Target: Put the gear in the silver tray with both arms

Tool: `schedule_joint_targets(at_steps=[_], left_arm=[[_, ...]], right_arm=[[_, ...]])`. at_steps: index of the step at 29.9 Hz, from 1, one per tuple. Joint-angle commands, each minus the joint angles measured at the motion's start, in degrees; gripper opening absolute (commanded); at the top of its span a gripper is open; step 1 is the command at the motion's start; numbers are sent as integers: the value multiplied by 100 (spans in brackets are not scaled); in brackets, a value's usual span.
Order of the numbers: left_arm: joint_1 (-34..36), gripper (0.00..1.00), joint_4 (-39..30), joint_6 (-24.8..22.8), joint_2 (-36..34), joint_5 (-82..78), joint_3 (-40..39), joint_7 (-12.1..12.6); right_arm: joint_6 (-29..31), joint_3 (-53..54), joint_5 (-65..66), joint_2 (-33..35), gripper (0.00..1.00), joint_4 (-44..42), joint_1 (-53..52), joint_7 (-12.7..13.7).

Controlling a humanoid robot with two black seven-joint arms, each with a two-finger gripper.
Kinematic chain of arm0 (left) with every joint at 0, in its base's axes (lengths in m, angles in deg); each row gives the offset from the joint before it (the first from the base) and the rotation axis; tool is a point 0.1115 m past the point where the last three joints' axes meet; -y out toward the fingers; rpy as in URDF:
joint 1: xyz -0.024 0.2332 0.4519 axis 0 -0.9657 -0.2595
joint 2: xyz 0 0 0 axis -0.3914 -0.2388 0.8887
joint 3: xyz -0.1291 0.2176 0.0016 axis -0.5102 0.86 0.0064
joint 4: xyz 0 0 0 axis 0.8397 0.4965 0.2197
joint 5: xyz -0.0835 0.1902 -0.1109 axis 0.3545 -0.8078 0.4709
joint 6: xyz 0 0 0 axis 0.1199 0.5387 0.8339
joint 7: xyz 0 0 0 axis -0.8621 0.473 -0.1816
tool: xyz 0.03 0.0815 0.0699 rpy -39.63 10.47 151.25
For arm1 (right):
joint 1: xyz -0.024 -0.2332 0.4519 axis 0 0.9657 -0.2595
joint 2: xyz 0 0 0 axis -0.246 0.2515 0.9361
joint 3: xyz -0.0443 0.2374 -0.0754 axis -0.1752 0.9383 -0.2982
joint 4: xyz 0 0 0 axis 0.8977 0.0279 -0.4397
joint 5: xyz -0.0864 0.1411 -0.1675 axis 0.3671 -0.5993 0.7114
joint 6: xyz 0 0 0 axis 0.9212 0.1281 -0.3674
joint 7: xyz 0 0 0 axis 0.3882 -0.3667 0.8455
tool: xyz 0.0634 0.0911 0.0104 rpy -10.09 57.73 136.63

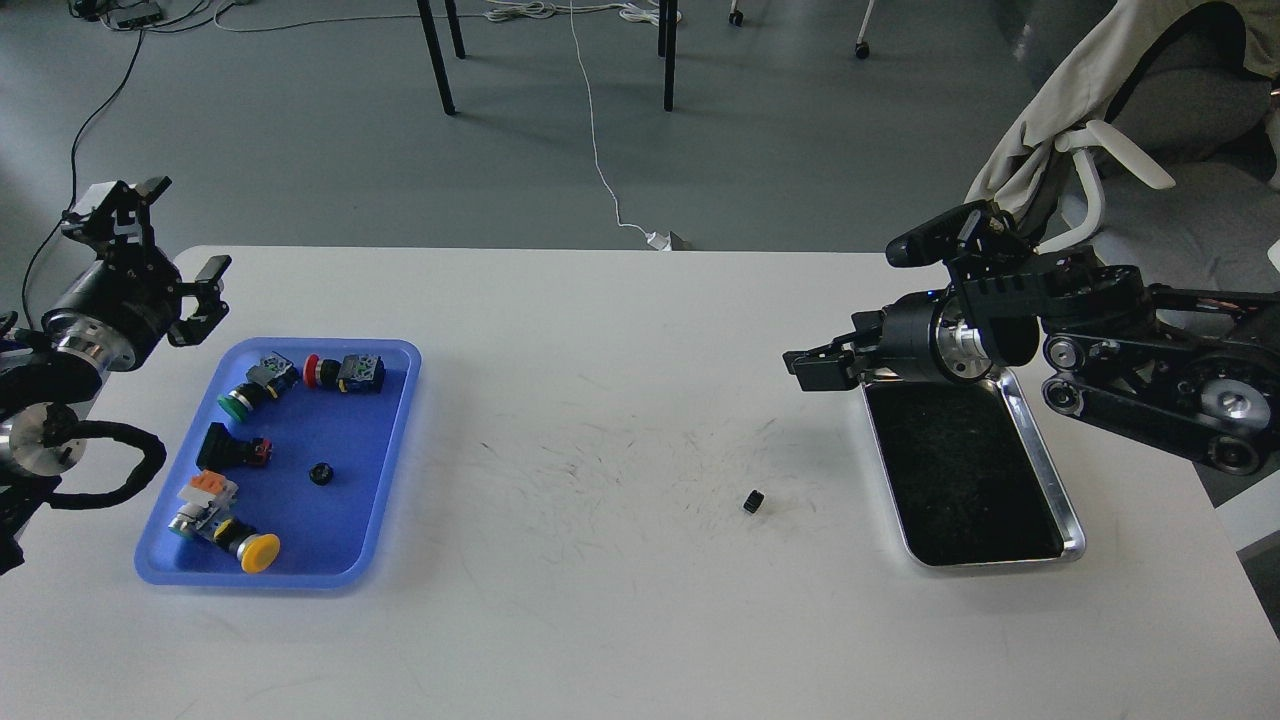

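White table (pixel 620 600), scuffed with fine dark marks at centre, fills the lower two thirds of the frame. Item one: silver tray (pixel 1045 455), right of centre, long side running up and down the frame, dark bottom with nothing lying in it that I can see. Item two: a small black gear-like piece (pixel 753 501) lying on the bare table just left of the silver tray's lower half, apart from its rim. Item three: blue plastic tray (pixel 390 440) at the left, holding several push-button switches, among them a green-capped one (pixel 240 400), a red-capped one (pixel 322 371) and a yellow-capped one (pixel 258 552), plus a small black ring-shaped part (pixel 320 474) near its middle. Item four: my left gripper (pixel 180 230), upper left of the frame, raised above the far left corner of the table beside the blue plastic tray; its fingers stand spread apart and hold nothing. Item five: my right gripper (pixel 815 365), entering from the right edge, hanging over the upper left corner of the silver tray and pointing left; it is seen dark and from the side, and I cannot tell whether its fingers are spread or pressed together. Beyond the table: grey floor, a white cable (pixel 600 170), dark furniture legs (pixel 437 55), and a chair draped with pale cloth (pixel 1060 110) at upper right.
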Motion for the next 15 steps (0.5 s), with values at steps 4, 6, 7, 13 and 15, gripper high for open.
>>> schedule_joint_targets(at_steps=[4, 6, 7, 13, 15], left_arm=[[7, 99, 36, 1, 75, -22, -3, 5], [16, 99, 36, -8, 189, -22, 15, 13], [16, 99, 45, 1, 216, -22, 15, 5], [24, 99, 54, 1, 295, -22, 6, -4], [33, 99, 63, 9, 365, -22, 6, -4]], right_arm=[[24, -556, 228, -17, 98, 58, -289, -399], [24, -863, 439, -17, 96, 67, -412, -645], [24, -952, 536, -35, 96, 84, -438, -768], [24, -1374, 1107, -237, 94, 251, -509, -1287], [24, -1480, 1266, -359, 94, 234, -518, -1358]])
